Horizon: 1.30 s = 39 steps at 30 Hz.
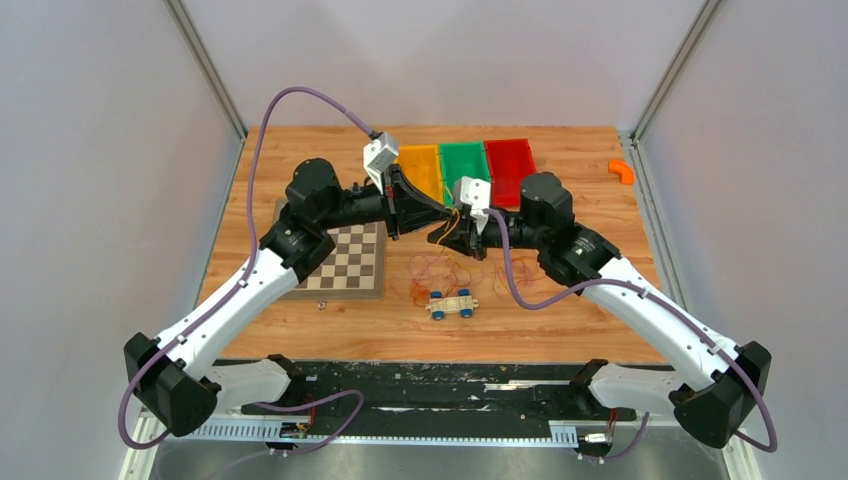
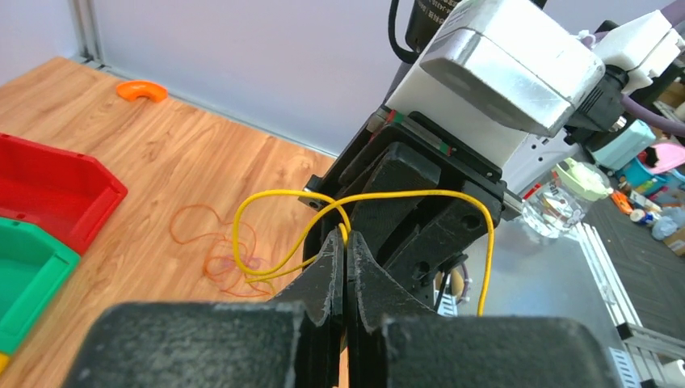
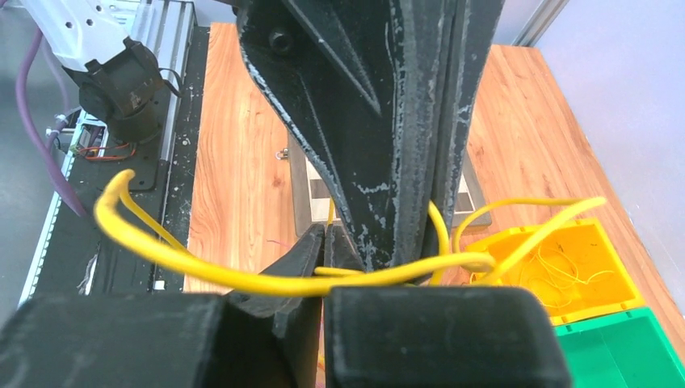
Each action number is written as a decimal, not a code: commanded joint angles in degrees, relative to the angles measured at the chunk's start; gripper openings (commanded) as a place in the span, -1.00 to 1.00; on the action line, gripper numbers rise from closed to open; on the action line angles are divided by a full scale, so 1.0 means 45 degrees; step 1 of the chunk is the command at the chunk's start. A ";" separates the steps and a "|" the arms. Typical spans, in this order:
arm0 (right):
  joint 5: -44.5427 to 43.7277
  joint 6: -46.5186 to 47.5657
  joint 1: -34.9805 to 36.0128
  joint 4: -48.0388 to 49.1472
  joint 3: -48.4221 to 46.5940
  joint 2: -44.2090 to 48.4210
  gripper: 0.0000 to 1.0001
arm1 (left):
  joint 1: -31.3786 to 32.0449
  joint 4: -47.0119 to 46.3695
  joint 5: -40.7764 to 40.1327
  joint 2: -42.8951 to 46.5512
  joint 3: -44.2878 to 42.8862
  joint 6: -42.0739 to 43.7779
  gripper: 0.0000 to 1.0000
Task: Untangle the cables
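L gripper [image 2: 346, 241] clamped on the yellow cable [image 2: 388, 194], jaws pressed together w/ the strand pinched right at the tips. R gripper [image 3: 327, 241] is closed too, tip-to-tip w/ the L one. A short bit of the same yellow cable rises from its seam, and a long loop is draped across the front of its fingers.

From above, the pair meet nose-to-nose over mid-table, raised off the wood, w/ the yellow cable arcing between them in wide loops.

Orange and red cables [image 1: 435, 268] lie in a loose, curled tangle on the table [image 1: 560, 330] at 6 o'clock from the grippers. Whether the yellow strand runs into that tangle can't be told.

Further out at 6 o'clock, just beyond the tangle, sits a small toy car [image 1: 452, 305] w/ blue wheels. A chessboard [image 1: 345, 262] lies at 9 o'clock, partly under the L arm.

At 12 o'clock three bins stand side by side: yellow bin [image 1: 420, 168], green bin [image 1: 462, 168] and red bin [image 1: 510, 165]. Thin yellow strands lie inside the yellow one.

At 2 o'clock, near the far R edge, is an orange curved piece [image 1: 621, 171].
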<state>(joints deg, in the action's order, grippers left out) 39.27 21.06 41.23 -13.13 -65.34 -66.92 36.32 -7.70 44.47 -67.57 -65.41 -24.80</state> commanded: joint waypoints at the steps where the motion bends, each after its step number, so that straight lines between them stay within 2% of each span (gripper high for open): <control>1: 0.0409 -0.0131 -0.0099 0.1119 0.0195 0.0727 -0.81 | -0.0436 -0.1116 0.0802 0.0214 0.0480 -0.1205 -1.00; 3: 0.0442 -0.0419 -0.0411 0.1067 0.0402 0.0866 -0.68 | -0.0822 -0.1559 0.0963 0.0270 0.0498 -0.1684 -1.00; 6: 0.0724 -0.0798 -0.0940 0.1034 0.0568 0.0961 -0.62 | -0.1072 -0.1845 0.1224 0.0342 0.0481 -0.1867 -1.00; 8: 0.0835 -0.0949 -0.1150 0.1012 0.0594 0.0925 -0.52 | -0.1106 -0.1967 0.1314 0.0371 0.0515 -0.1977 -1.00; 9: 0.0885 -0.0998 -0.1203 0.1004 0.0594 0.0900 -0.54 | -0.1105 -0.2032 0.1320 0.0383 0.0542 -0.2123 -1.00; 12: 0.1112 -0.1011 -0.1310 0.1024 0.0551 0.0821 -0.92 | -0.1104 -0.2057 0.1418 0.0271 0.0496 -0.2170 -1.00; 13: 0.1222 -0.1030 -0.1314 0.1022 0.0513 0.0797 -0.99 | -0.1104 -0.2048 0.1561 0.0212 0.0469 -0.2147 -1.00; 17: 0.2853 -0.0807 -0.1312 0.1037 0.0448 0.0749 -1.00 | -0.1098 -0.2053 0.1561 -0.0222 0.0256 -0.2942 -1.00; 25: 0.3458 0.0208 -0.1270 0.0690 0.0526 0.0751 -1.00 | -0.0434 -0.4508 0.2447 -0.0965 0.0784 -0.6381 -0.71; 30: 0.3548 0.0418 -0.1120 0.0594 0.0516 0.0676 -1.00 | -0.0178 -0.6665 0.2209 -0.1399 0.1576 -0.9285 -0.35; 33: 0.3519 0.0471 -0.1021 0.0572 0.0497 0.0622 -1.00 | -0.0148 -0.7867 0.2008 -0.1590 0.1712 -1.0082 -0.16; 39: 0.3558 0.0403 -0.0931 0.0539 0.0536 0.0544 -1.00 | -0.0086 -0.8890 0.1768 -0.1924 0.1471 -1.0956 -0.04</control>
<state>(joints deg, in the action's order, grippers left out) 53.36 21.65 36.49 -11.53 -62.92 -64.31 35.29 -40.14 53.43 -75.90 -57.67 -69.28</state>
